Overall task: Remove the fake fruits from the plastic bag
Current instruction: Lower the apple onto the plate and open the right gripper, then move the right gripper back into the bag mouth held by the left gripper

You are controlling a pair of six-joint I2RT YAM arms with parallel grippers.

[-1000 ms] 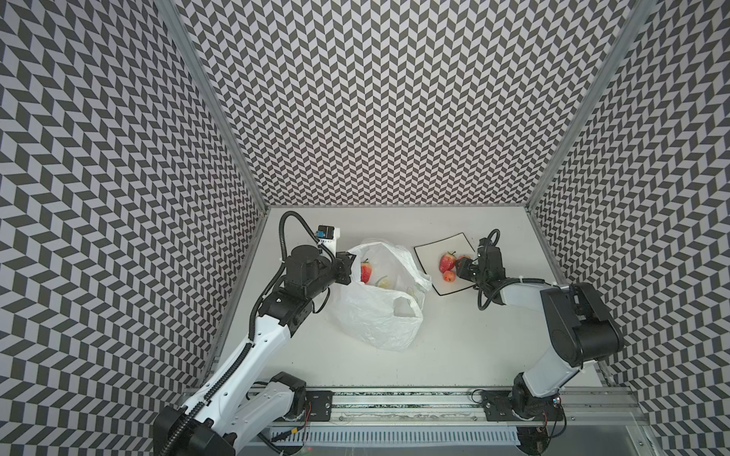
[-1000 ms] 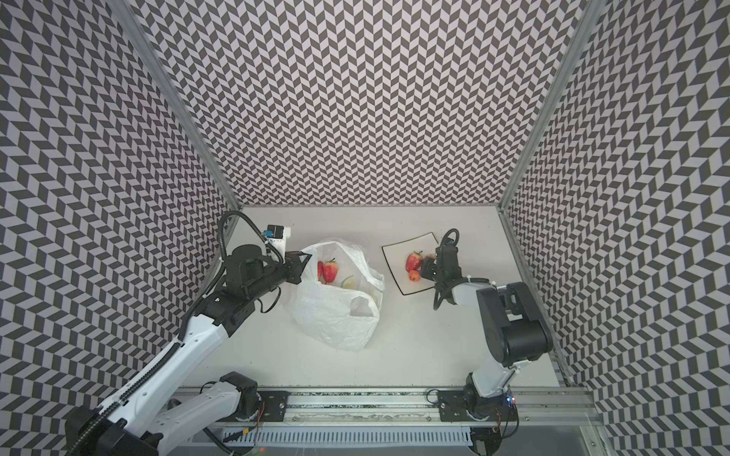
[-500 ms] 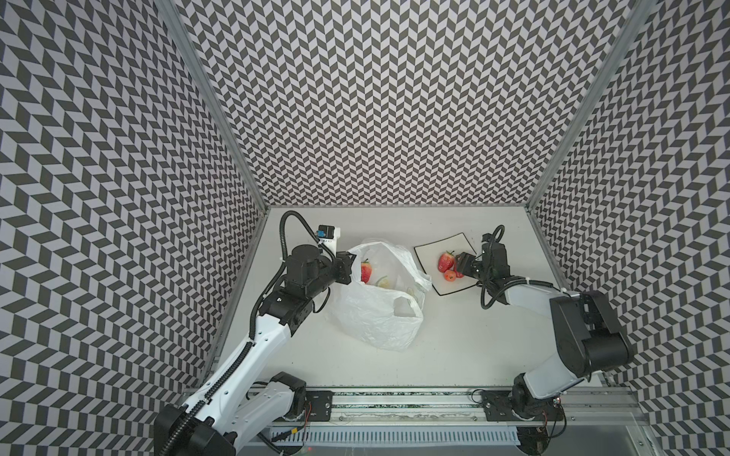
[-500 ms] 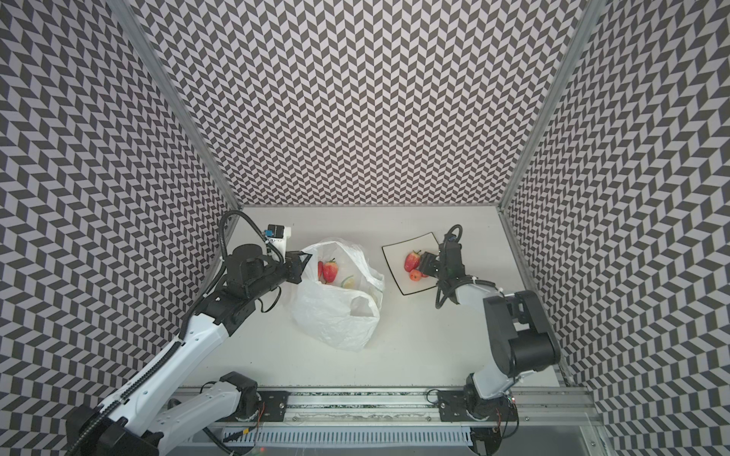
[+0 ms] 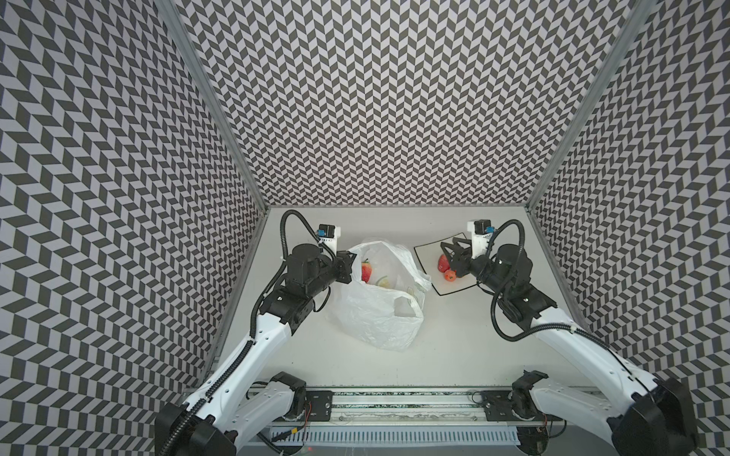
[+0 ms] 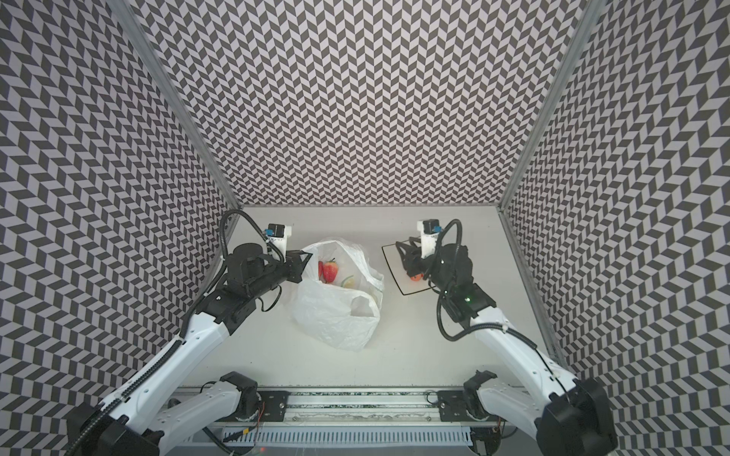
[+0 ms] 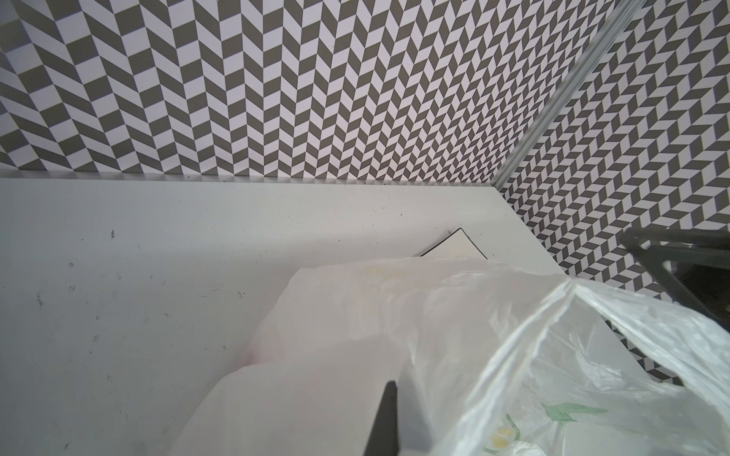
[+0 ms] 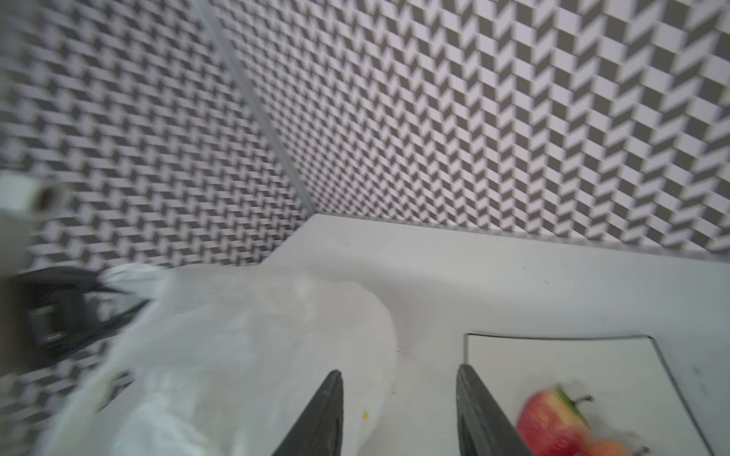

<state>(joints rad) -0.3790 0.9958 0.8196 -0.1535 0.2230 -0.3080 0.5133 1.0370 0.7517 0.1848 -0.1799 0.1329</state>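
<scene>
**Surroundings.** A square white plate (image 5: pixel 428 252) with a black rim lies on the pale table (image 5: pixel 454 339), directly under the right gripper (image 5: pixel 450 249). Zigzag-patterned walls close off three sides.

**In the way.** The plastic bag (image 5: pixel 375 316) is thin, translucent and crumpled, and it sits on the table between the two grippers. Its mouth faces up. Its raised film fills the lower right of the left wrist view, hiding the contents from that camera.

**Fake fruits, in the bag.** A red strawberry (image 5: pixel 366 271) sits just ahead of the left gripper (image 5: pixel 349 263), beside a flat yellow lemon-slice print (image 5: pixel 382 281).

**Fake fruits, on the plate.** A red green-topped fruit (image 8: pixel 551 422) and a small red-orange round fruit (image 8: pixel 604 448) touch each other. Both lie just outside one finger of the right gripper, on the side away from the bag.

**Left gripper.** The jaws are pinched together on the bag's rim, drawing the mouth taut toward the gripper.

**Right gripper.** The jaws are moderately parted and empty. Only table and the bag's edge show through the gap.

**Left arm.** It rises from the front rail with the elbow bent. The wrist is roughly level and the gripper points across toward the bag.

**Right arm.** It extends from the front rail toward the back. The wrist is turned inward and the gripper is nearly level, high over the plate.
</scene>
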